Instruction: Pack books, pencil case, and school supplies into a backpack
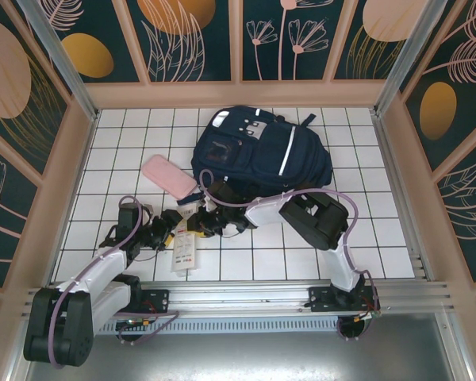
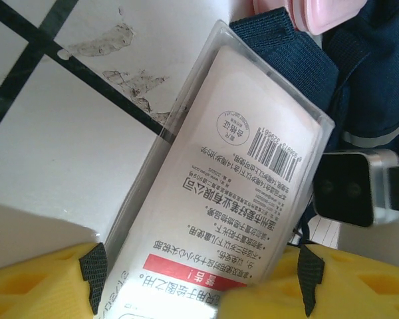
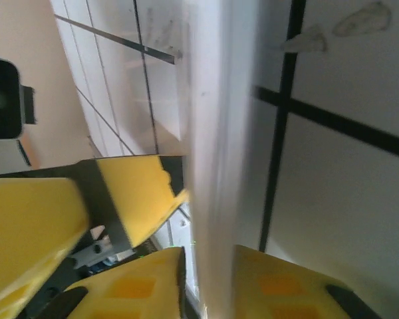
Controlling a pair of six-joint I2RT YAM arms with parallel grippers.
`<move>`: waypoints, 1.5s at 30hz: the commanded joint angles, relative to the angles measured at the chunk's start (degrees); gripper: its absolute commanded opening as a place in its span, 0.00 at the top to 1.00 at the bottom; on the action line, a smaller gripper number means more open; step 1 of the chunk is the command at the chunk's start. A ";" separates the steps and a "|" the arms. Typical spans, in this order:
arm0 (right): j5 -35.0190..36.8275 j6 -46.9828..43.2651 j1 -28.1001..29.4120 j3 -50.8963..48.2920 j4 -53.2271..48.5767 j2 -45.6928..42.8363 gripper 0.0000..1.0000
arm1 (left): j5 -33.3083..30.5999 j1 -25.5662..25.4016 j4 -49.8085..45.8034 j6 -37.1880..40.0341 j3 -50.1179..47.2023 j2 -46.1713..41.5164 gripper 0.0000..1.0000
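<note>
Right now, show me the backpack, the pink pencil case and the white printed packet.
backpack (image 1: 262, 155), top view, middle of its navy front.
pencil case (image 1: 168, 176), top view, centre of the pink pouch.
packet (image 2: 253, 193), left wrist view, on its printed label.

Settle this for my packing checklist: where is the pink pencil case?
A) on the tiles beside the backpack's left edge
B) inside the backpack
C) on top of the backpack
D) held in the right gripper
A: the top view shows the pink pencil case lying on the white tiles beside the navy backpack.
</note>
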 commanded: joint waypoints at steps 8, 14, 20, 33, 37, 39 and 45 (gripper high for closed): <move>10.16 -9.80 -1.41 -4.08 -9.40 -9.97 1.00 | -5.37 -0.95 -12.80 10.95 13.58 -3.95 0.22; 16.61 -12.61 -5.42 -12.23 -15.39 -23.88 1.00 | -8.14 -3.64 -16.12 18.08 29.47 2.95 0.22; 26.00 -17.65 -15.12 -14.13 -28.84 -43.21 1.00 | -16.46 -17.17 -18.48 26.19 53.42 22.35 0.22; 46.56 -24.84 -47.22 -0.19 -46.72 -66.85 1.00 | -10.03 -29.18 -12.45 22.62 88.59 59.48 0.23; 47.05 -25.52 -51.46 1.80 -45.37 -67.43 1.00 | -4.70 -30.53 -11.51 19.64 99.81 70.41 0.27; 46.95 -25.89 -52.31 1.22 -44.08 -67.92 1.00 | -2.60 -31.16 -10.42 18.31 103.88 74.51 0.32; 41.52 -24.47 -54.39 -2.09 -41.25 -67.54 1.00 | -1.06 -31.98 -9.39 15.13 112.14 83.90 0.35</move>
